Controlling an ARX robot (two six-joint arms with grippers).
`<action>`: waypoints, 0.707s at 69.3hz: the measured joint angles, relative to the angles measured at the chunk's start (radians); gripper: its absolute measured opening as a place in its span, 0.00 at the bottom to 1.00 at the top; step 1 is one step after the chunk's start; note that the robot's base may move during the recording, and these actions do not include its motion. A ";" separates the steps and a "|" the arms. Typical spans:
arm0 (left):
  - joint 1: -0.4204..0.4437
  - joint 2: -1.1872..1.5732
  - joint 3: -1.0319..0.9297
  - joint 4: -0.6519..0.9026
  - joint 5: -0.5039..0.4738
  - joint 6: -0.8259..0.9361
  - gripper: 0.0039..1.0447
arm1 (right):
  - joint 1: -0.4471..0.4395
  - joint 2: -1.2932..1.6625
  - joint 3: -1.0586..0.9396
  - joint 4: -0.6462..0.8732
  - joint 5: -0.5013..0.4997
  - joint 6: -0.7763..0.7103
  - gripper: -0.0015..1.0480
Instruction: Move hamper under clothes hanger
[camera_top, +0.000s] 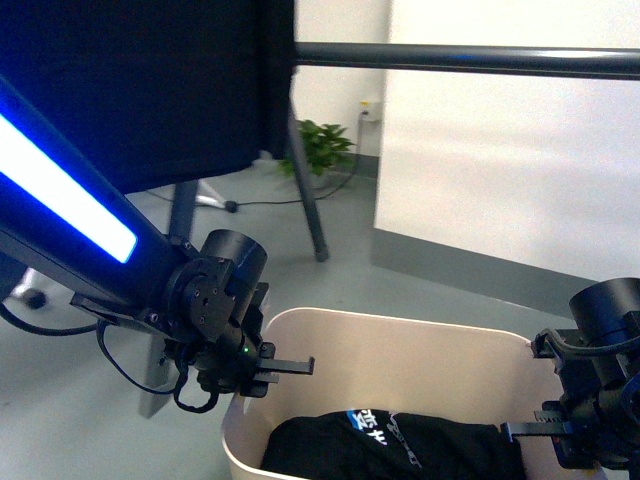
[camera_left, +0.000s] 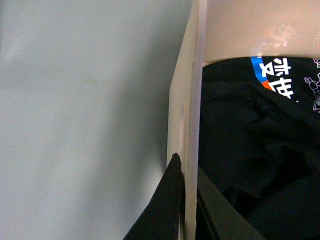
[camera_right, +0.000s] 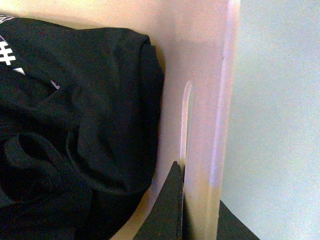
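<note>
Both tools are on the hamper (camera_top: 400, 345), one per end wall.

- Left tool (camera_top: 272, 370): closed over the left wall. The left wrist view shows one finger (camera_left: 165, 210) outside the wall and the other inside, with the wall pinched between them.
- Right tool (camera_top: 528, 432): same on the right wall. The inner finger (camera_right: 167, 210) sits against the wall at the lower end of the slot handle (camera_right: 186, 120), and the outer finger is on the far side.
- Both gaps are no wider than the wall, so I read both as clamped on it. Nothing else is held.

Why this grip, as I read it: the walls are thin, so the rim is easy to pinch. Opposed holds at both ends let the tub move without yawing between the arms.

Position: the hamper is on the floor (camera_top: 90, 400), directly ahead between the arms, with a black printed garment (camera_top: 400, 445) inside. The clothes hanger bar (camera_top: 450, 58) runs across above and beyond it. A slanted leg (camera_top: 308, 190) stands past the far left corner. Depth is hard to judge, but the tub looks nearer than the bar line, so I judge it not yet under.

Next: turn right with the whole body, both arms holding the tub still.

Risks: the thin wall may flex, uneven travel would twist the tub, and the left corner passes near that leg.
</note>
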 joint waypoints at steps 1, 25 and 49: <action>0.000 0.000 0.000 0.000 0.000 0.000 0.04 | 0.000 0.000 0.000 0.000 0.000 0.000 0.02; -0.010 -0.001 0.000 0.000 0.011 0.000 0.04 | -0.011 0.000 -0.002 0.000 0.005 0.000 0.02; -0.003 -0.002 0.000 0.000 -0.001 0.000 0.04 | -0.002 0.000 -0.003 0.000 -0.002 0.000 0.02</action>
